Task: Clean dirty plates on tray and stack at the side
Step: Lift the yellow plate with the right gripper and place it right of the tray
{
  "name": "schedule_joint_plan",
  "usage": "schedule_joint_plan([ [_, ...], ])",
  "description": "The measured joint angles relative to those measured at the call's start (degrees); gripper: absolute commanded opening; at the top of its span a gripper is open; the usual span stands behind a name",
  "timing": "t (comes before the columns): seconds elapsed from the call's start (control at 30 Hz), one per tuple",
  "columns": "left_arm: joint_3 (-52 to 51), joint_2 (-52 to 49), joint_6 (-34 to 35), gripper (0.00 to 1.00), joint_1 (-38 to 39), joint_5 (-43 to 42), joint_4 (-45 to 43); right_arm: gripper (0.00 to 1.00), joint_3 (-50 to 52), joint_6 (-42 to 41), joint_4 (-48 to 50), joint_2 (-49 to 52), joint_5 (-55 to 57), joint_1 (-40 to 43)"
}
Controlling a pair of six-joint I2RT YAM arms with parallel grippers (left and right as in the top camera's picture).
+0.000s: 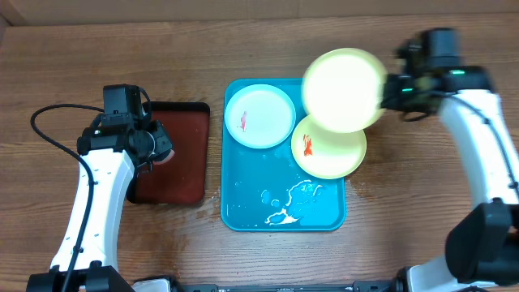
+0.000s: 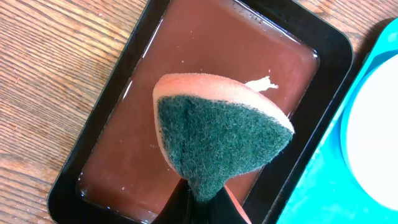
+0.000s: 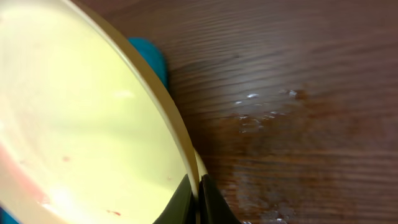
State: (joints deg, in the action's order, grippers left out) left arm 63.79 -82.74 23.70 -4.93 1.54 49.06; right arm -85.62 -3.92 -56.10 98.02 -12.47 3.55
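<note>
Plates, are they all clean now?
Not yet. Nothing is stacked at the side. The right gripper holds one cream plate up by its rim; the left gripper holds a sponge over the brown tray. The white plate and a second cream plate lie on the turquoise tray, both red-smeared.

White tubular links join black joint housings on both arms. A thin black cable [image 1: 33, 123] loops off the left arm [image 1: 93, 191]. Small green lights [image 1: 419, 81] glow at the wrist of the right arm [image 1: 486, 138]. The fingers [image 3: 182, 205] are black.

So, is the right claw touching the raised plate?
Touching. The right wrist view shows the right claw clamped on the raised plate at its rim.
</note>
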Motion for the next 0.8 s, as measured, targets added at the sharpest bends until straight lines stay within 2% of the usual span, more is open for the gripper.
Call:
schedule_joint_plan([
  [0.17, 0.0, 0.0, 0.0, 0.04, 0.0, 0.0, 0.07, 0.03, 0.02, -0.59, -0.09, 2.58, -8.85, 16.68],
  [0.3, 0.0, 0.0, 0.02, 0.04, 0.0, 0.0, 0.04, 0.04, 0.04, -0.76, 1.29, 5.97, -11.17, 23.82],
  [0.47, 0.0, 0.0, 0.02, 0.04, 0.0, 0.0, -0.17, 0.04, 0.07, -0.81, 3.08, 9.05, -11.61, 27.21],
  [0.8, 0.0, 0.0, 0.02, 0.04, 0.0, 0.0, -0.17, 0.04, 0.11, -4.02, 1.95, 14.91, -4.52, 26.99],
])
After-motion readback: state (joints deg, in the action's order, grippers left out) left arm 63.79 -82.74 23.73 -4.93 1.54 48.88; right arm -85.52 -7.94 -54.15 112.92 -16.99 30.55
